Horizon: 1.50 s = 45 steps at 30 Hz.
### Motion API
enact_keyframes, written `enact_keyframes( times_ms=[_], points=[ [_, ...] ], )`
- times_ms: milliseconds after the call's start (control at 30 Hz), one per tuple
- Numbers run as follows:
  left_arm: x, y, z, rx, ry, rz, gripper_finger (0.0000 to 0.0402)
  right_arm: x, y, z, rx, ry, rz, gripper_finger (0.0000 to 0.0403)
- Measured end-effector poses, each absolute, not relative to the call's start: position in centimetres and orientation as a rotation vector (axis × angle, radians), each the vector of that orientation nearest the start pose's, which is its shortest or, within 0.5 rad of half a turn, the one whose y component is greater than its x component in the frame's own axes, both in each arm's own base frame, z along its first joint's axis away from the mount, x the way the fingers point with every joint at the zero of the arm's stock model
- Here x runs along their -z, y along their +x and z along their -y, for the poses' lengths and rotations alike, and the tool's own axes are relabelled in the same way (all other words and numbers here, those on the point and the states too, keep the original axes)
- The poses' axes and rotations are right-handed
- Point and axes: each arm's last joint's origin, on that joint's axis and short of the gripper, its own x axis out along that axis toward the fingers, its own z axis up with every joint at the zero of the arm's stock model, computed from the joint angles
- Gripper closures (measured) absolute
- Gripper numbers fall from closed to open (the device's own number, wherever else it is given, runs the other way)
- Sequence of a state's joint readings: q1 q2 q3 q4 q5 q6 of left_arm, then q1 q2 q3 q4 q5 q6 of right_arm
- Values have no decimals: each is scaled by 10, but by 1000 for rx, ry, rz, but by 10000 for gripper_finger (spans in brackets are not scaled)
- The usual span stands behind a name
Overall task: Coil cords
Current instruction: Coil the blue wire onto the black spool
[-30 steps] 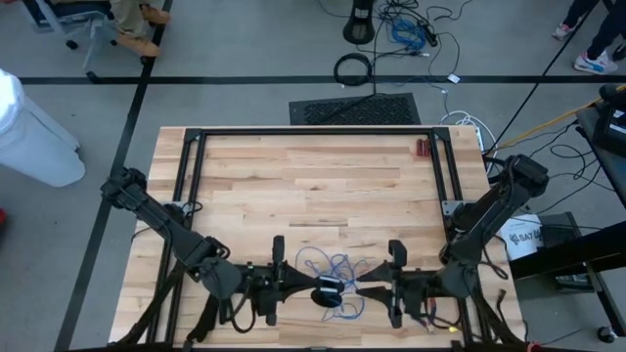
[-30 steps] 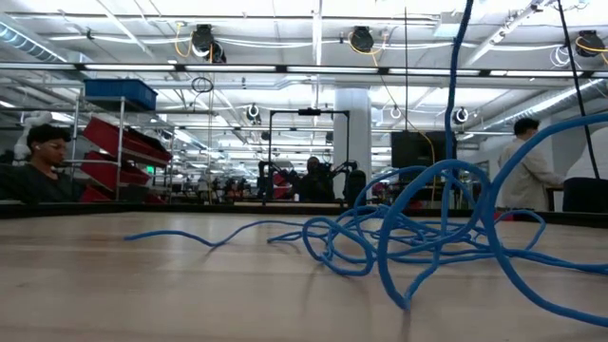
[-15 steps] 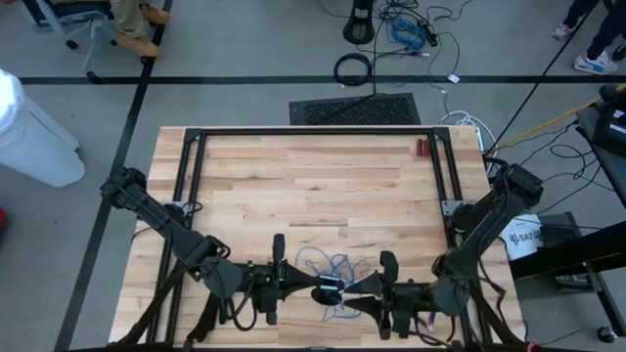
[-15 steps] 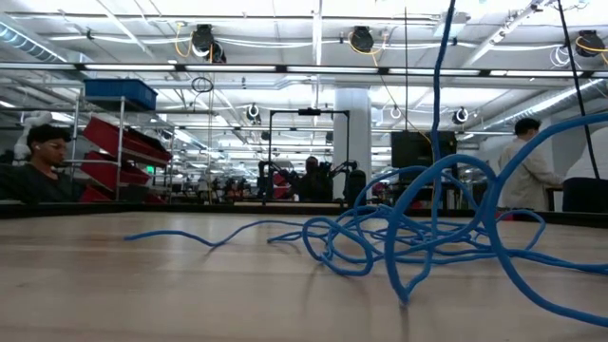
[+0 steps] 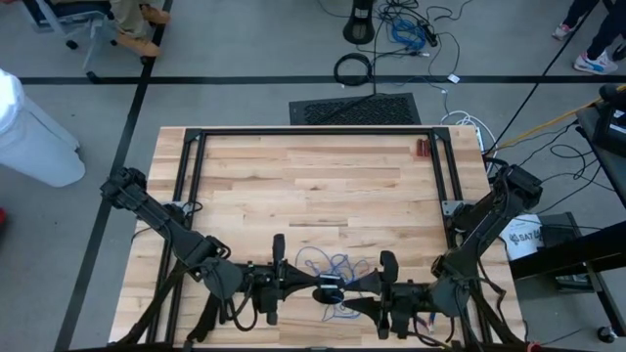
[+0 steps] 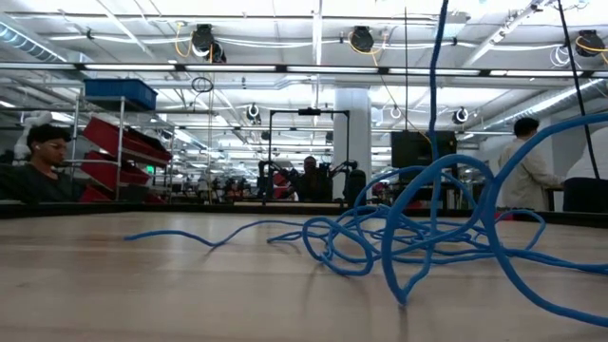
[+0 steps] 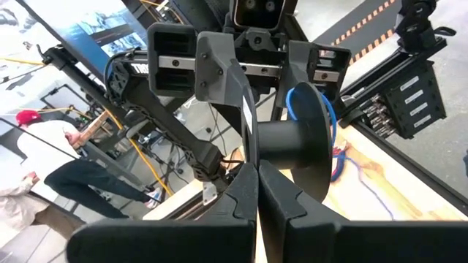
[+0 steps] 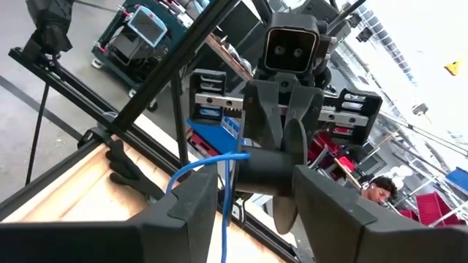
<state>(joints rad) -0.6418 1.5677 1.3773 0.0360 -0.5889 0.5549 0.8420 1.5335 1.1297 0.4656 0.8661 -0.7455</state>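
A thin blue cord [image 5: 333,266] lies in a loose tangle [image 6: 418,228] near the middle of the table's near edge. One strand [image 6: 437,85] rises from it to a small black spool [image 5: 329,290], where a few blue turns [image 7: 292,98] show against the far flange. My left gripper [image 5: 315,291] is shut on the spool and holds it above the tangle. My right gripper [image 5: 354,295] faces it from the table's right, open. Its fingers [image 8: 183,212] stand on either side of the spool's hub [image 8: 262,172]; I cannot tell whether they touch it. My left gripper pinches the rim of the spool's nearer flange [image 7: 247,157] between its two fingers. They reach in about level from the table's left. The spool is lifted clear of the table with its axle level, and the cord hangs slack from it down to the tangle.
Red-handled pliers [image 5: 423,149] lie at the table's far right by the black frame rail [image 5: 313,132]. A black cable ring [image 5: 353,68] lies on the floor beyond the table. People sit and stand in the room behind [image 6: 38,166].
My right gripper has shifted toward the table's near edge and a little toward the spool. The cord strand that rises to the spool has swung slightly sideways. The tangle on the table has stayed in place.
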Motion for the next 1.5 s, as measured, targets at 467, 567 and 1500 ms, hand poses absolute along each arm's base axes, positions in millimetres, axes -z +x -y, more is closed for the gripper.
enact_keyframes(
  times_ms=[467,567,1500],
  points=[
    [-366,299,205,83,645,-111,400,-340,244,-243,95,-602,16,240],
    [-366,299,205,95,641,-105,400,-338,248,-239,80,-582,6,241],
    [-366,298,206,69,615,-105,358,-332,257,-231,149,-608,-49,402]
  ],
)
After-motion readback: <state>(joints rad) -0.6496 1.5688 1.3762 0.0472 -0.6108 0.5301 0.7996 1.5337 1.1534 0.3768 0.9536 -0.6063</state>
